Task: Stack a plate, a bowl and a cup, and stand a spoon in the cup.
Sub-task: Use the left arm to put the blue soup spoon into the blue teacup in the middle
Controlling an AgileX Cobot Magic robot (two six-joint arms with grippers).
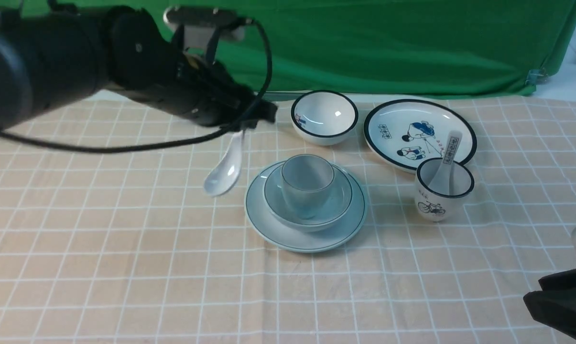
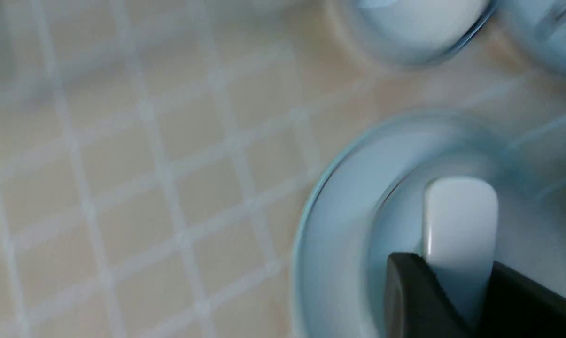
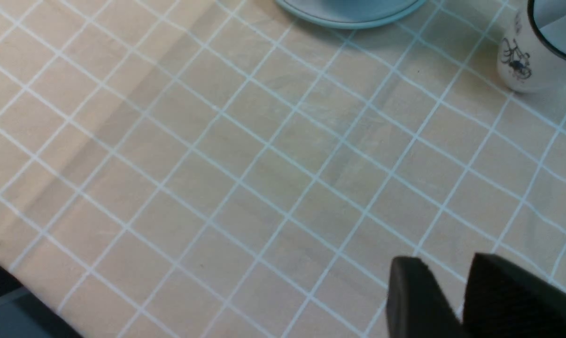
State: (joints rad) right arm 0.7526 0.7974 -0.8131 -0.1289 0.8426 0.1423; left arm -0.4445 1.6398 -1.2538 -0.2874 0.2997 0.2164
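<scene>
The pale blue-grey plate (image 1: 264, 220) lies mid-table, with the shallow bowl (image 1: 343, 198) on it and the plain cup (image 1: 307, 184) upright inside the bowl. My left gripper (image 1: 249, 122) is shut on the handle of the plain spoon (image 1: 224, 173), which hangs in the air scoop-down, just left of the stack. In the blurred left wrist view the spoon handle (image 2: 459, 216) is pinched between the fingers of the left gripper (image 2: 452, 263), above the plate (image 2: 327, 263). My right gripper (image 3: 445, 261) hovers over bare cloth near the table's front right, slightly open, holding nothing.
Behind the stack stand a white black-rimmed bowl (image 1: 323, 117) and a cartoon plate (image 1: 419, 134). To the right of the stack stands a bicycle-print cup (image 1: 443, 188) holding a printed spoon (image 1: 448, 160). A green backdrop hangs behind the checked cloth.
</scene>
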